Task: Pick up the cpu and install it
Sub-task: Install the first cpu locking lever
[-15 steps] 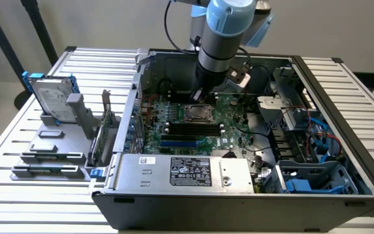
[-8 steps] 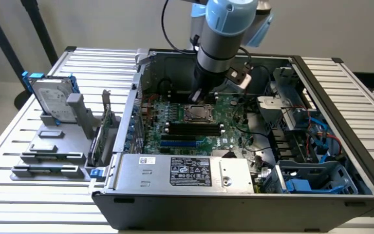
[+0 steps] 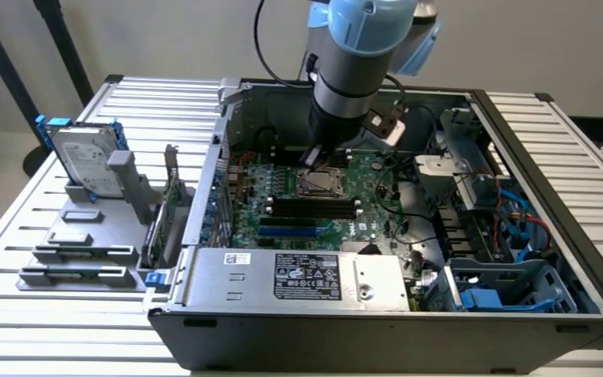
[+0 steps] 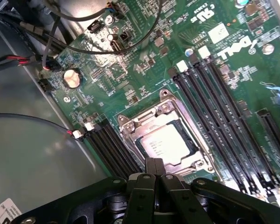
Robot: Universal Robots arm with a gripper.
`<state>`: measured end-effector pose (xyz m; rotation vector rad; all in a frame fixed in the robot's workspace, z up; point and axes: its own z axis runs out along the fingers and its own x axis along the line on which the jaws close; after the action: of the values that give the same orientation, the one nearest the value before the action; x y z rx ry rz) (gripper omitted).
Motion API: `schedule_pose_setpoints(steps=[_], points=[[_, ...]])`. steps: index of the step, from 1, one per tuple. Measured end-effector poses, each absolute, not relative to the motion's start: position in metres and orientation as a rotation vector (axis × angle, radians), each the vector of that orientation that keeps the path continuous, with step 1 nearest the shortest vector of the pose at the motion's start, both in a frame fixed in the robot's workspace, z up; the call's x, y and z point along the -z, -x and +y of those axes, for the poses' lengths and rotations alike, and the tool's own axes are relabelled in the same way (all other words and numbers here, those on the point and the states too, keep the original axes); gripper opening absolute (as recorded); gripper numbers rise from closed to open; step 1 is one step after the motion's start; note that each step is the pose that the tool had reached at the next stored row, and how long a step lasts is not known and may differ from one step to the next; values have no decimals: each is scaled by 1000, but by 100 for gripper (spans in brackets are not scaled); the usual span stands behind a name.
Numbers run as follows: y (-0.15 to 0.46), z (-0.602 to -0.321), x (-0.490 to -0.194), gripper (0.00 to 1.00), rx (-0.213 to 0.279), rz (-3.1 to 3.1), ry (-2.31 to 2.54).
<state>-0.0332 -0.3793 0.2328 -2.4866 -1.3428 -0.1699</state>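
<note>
cpu (image 4: 167,143) lies flat in socket frame (image 4: 164,135), silver top up, edges square with the frame. hand (image 4: 155,169) closed, empty, just beside the frame's rim.

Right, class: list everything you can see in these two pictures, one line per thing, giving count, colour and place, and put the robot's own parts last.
computer case: one, dark grey, open on the slatted table.
motherboard: one, green, on the case floor.
cpu: one, silver, sitting inside the socket frame.
socket frame: one, metal rim, mid-board, around the cpu.
memory slots: several, black, on both sides of the socket.
coin battery: one, silver, on the board.
power supply: one, silver with a black label, front of case.
hard drive: one, silver with blue rails, upright in the grey rack at the exterior view's left.
arm: one, grey and light blue, reaching down into the case.
fingers: black, closed, just above the socket's edge.
</note>
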Motion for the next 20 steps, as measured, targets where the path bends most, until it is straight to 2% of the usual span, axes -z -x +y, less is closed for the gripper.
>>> schedule_pose_setpoints(steps=[10, 20], points=[[44, -399, -247, 11, 166, -1339, 2482], [44, -401, -256, 11, 157, -1336, 2480]])
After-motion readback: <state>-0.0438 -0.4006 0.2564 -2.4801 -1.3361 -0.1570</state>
